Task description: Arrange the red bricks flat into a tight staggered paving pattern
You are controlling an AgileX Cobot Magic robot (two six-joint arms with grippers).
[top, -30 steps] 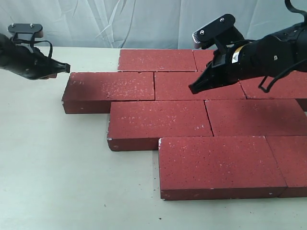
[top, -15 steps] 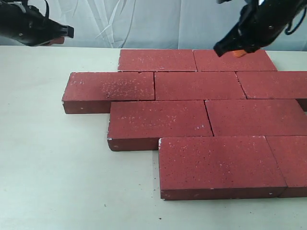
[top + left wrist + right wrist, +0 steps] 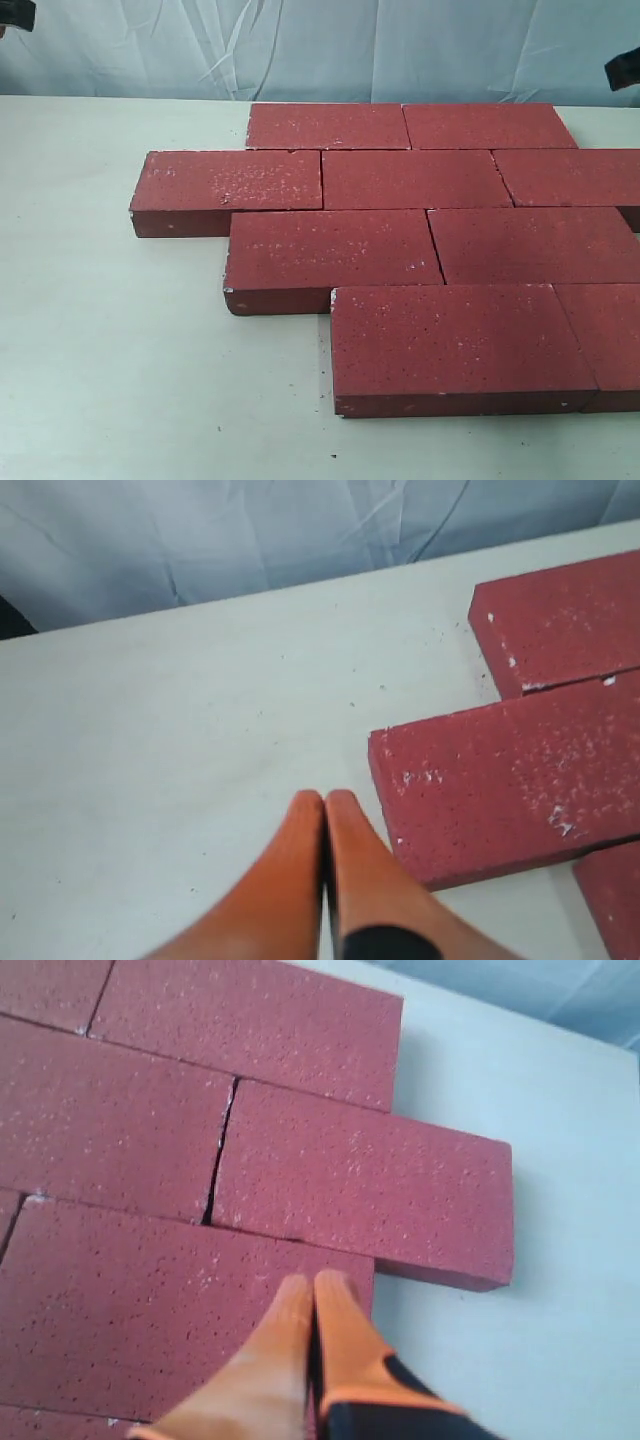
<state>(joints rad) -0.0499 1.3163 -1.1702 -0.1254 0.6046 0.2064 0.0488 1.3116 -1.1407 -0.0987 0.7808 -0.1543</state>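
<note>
Several dark-red bricks (image 3: 400, 215) lie flat on the pale table in four staggered rows, edges pressed together. The leftmost brick (image 3: 230, 185) ends the second row; the nearest one (image 3: 455, 345) sits at the front. My left gripper (image 3: 325, 802) is shut with nothing in it, raised over bare table beside that leftmost brick's corner (image 3: 500, 780). My right gripper (image 3: 314, 1285) is also shut and empty, hovering above the bricks (image 3: 350, 1175) at the pattern's edge. In the exterior view only dark slivers of the arms show at the top corners.
The white table (image 3: 110, 340) spreads out left of and in front of the bricks. A pale cloth backdrop (image 3: 320, 45) hangs behind the table. Bare tabletop (image 3: 540, 1140) also lies beside the outer bricks in the right wrist view.
Both arms have lifted up and outward, away from the bricks, leaving the exterior view almost entirely. The bricks have not moved.
</note>
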